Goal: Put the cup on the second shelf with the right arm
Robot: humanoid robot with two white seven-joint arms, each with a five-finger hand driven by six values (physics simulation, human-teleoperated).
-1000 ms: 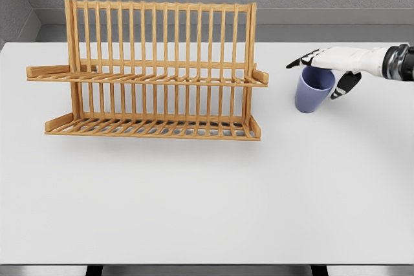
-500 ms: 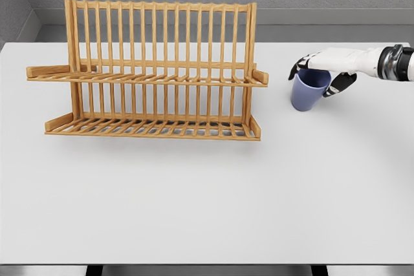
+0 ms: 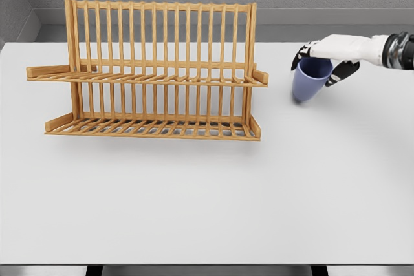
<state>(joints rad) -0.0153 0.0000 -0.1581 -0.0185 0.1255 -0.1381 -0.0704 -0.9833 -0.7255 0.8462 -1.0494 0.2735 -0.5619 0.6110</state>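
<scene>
1. I see the cup (image 3: 309,82), smooth blue-violet and tapering toward its base, tilted, to the right of the rack.
2. My right hand (image 3: 321,56), glossy white with dark fingers, is clamped over the cup's rim from above.
3. The rack (image 3: 150,72) is pale slatted wood: upright dowels behind two ribbed shelves, both bare.
4. The table (image 3: 207,198) is flat, matte white; whether the cup's base touches it I cannot tell.
</scene>
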